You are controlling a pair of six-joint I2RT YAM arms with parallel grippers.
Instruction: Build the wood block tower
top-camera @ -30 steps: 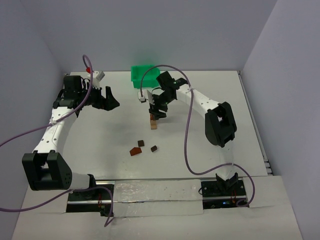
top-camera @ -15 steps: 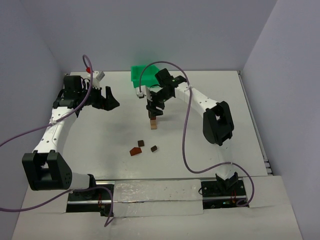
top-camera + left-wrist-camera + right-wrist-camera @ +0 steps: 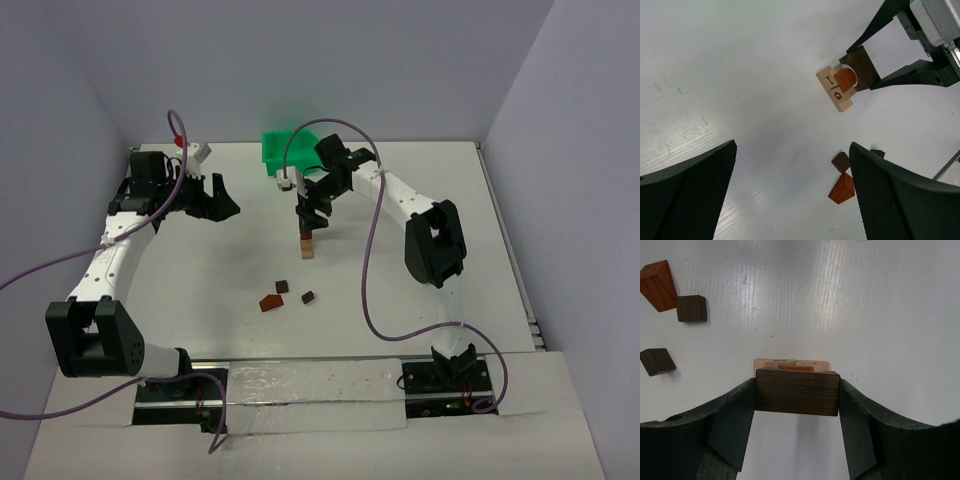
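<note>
The wood block tower [image 3: 308, 247] stands mid-table: a light tan arch piece [image 3: 834, 90] marked "I G" with a reddish-brown piece [image 3: 845, 79] in its arch. My right gripper [image 3: 311, 215] is shut on a dark brown block [image 3: 797, 391] and holds it right over the tan piece [image 3: 790, 361]. I cannot tell whether the block touches the stack. The block also shows in the left wrist view [image 3: 862, 67]. My left gripper [image 3: 222, 203] is open and empty, well left of the tower, and also shows in the left wrist view [image 3: 790, 200].
Near the tower lie a reddish-brown wedge [image 3: 270, 301] and two dark brown cubes [image 3: 283, 287] [image 3: 308, 296]. A green plastic bin [image 3: 284, 150] stands at the back, behind the right wrist. Purple cables loop over both arms.
My right gripper has shifted slightly left and farther back with the dark brown block, staying over the tower. The left arm and the loose blocks have not moved.
</note>
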